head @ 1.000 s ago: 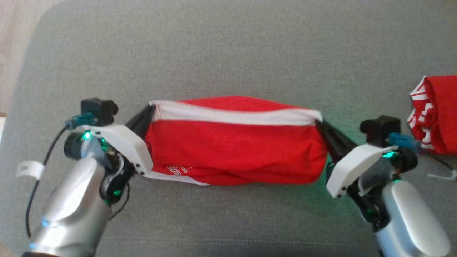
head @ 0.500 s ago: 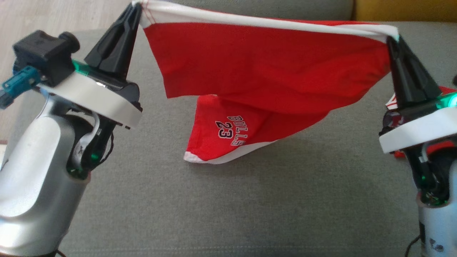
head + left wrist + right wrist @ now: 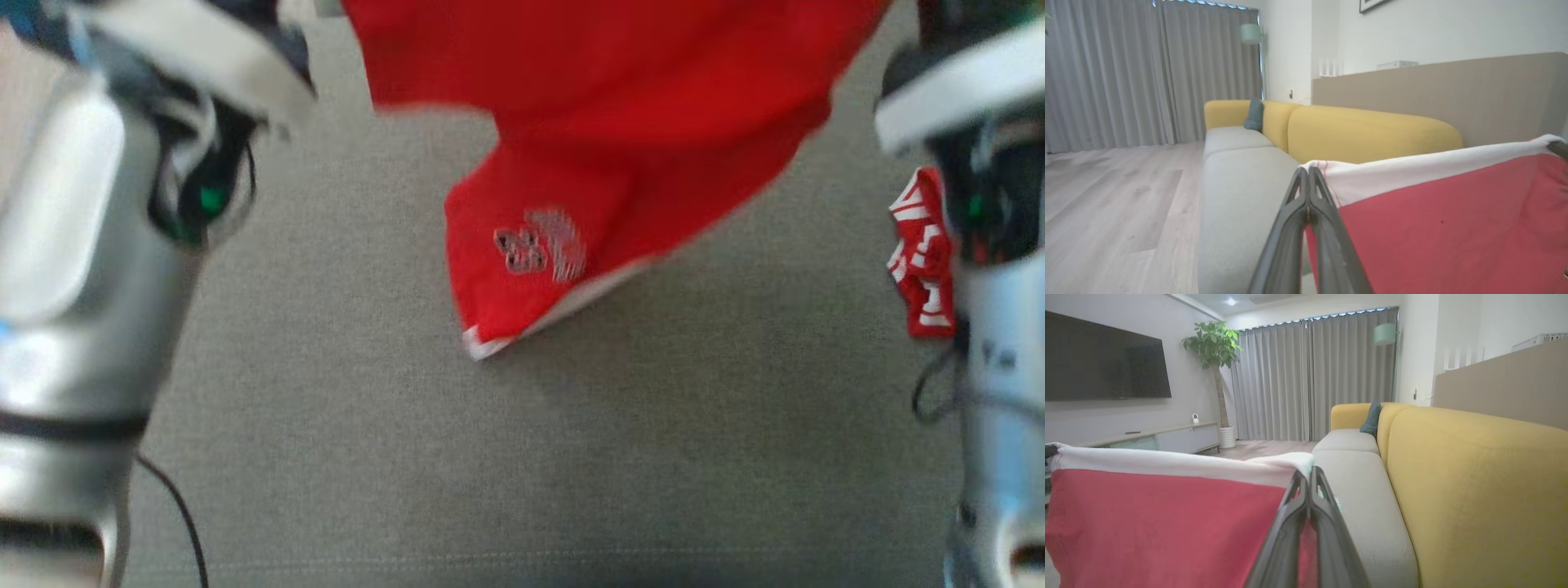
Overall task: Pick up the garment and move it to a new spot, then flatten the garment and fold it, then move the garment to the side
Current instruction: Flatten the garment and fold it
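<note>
- The red garment (image 3: 620,106) hangs like a curtain between both arms and blocks the way straight across the middle.
- Its low corner dips close to the grey seat (image 3: 571,457). The seat nearer the robot lies bare, so there's open passage.
- A striped red-and-white cloth (image 3: 921,253) crowds in just beside the right forearm (image 3: 1000,367).
- A black cable (image 3: 175,506) trails by the left forearm (image 3: 73,286).
- The yellow backrest (image 3: 1474,477) walls off the far side.

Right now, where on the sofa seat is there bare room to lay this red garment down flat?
The widest bare stretch is the grey seat under the hanging red garment, bordered by the left arm and the right arm. It is crowded at the right edge, where a red-and-white striped cloth lies beside the right arm.
</note>
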